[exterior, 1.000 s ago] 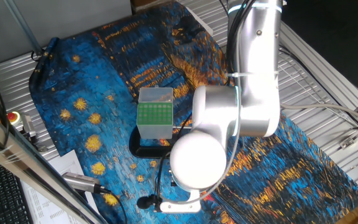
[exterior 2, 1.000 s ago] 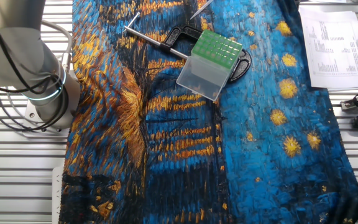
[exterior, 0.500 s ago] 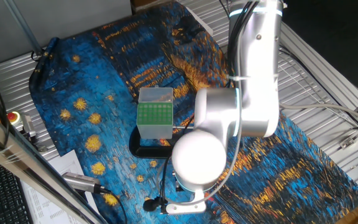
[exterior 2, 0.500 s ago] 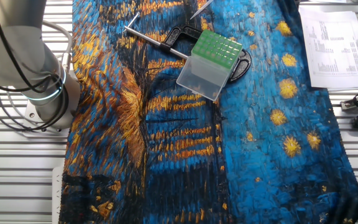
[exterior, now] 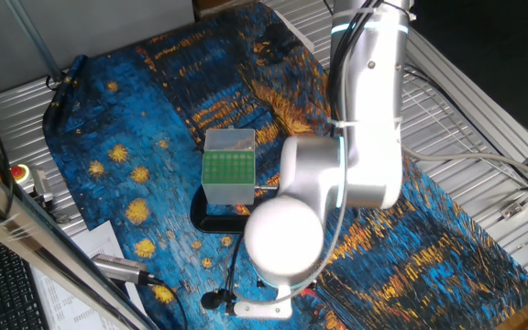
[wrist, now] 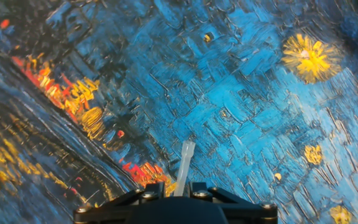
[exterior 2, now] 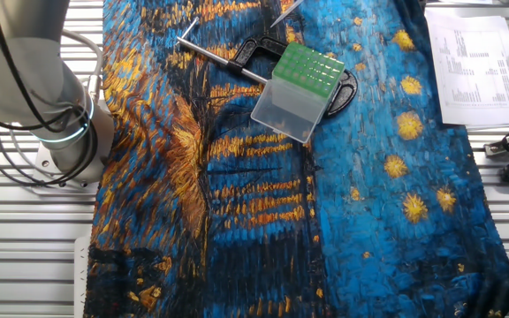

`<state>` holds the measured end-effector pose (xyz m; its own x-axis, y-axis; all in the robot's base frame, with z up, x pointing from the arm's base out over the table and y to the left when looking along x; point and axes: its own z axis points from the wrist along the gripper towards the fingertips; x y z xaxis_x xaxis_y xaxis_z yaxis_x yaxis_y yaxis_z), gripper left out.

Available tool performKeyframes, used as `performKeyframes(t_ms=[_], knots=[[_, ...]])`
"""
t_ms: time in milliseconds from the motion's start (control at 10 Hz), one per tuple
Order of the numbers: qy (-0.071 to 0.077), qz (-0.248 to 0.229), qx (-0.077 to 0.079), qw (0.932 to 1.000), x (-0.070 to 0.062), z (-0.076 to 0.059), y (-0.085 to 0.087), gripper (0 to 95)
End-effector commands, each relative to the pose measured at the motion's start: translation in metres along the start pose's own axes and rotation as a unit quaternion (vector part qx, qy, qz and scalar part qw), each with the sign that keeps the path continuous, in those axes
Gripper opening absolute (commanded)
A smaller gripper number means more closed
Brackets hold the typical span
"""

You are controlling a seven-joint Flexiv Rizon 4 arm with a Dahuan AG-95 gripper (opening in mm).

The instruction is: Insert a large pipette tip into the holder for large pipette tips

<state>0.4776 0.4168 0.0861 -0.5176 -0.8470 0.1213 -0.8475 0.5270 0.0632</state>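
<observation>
In the hand view my gripper [wrist: 176, 188] is shut on the large pipette tip [wrist: 184, 163], a thin translucent whitish cone that sticks out between the fingers over the blue painted cloth. The holder [exterior: 228, 168], a translucent box with a green hole grid, stands on the cloth. It also shows in the other fixed view [exterior 2: 300, 81]. The arm's body hides the gripper in one fixed view, and it lies outside the other. A thin pale sliver [exterior 2: 287, 11] pokes in at the top edge above the holder; I cannot tell whether it is the tip.
A black C-shaped clamp [exterior: 211, 220] lies around the holder's base, with its shiny metal rod [exterior 2: 215, 55] pointing away. The arm's base [exterior 2: 51, 132] stands on the metal table at the left. Papers and a keyboard [exterior 2: 480, 53] lie off the cloth.
The arm's lower joints have shifted slightly left and down in one fixed view. The holder and clamp have not moved.
</observation>
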Motion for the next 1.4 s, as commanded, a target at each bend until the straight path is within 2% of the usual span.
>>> performKeyframes(t_ms=[100,200,400,500,1000,1200,1400], knots=[[0.043,-0.036,0.016,0.9983,0.001,0.000,-0.001,19.0],[0.053,-0.033,0.022,0.9978,0.001,0.000,-0.001,19.0],[0.047,-0.024,0.023,0.9983,0.000,0.004,-0.001,19.0],[0.046,-0.016,0.026,0.9985,-0.004,0.016,-0.003,19.0],[0.044,0.011,0.029,0.9985,-0.024,0.027,-0.016,19.0],[0.043,0.015,0.031,0.9985,-0.024,0.035,-0.014,19.0],[0.045,0.017,0.031,0.9984,-0.024,0.036,-0.014,19.0]])
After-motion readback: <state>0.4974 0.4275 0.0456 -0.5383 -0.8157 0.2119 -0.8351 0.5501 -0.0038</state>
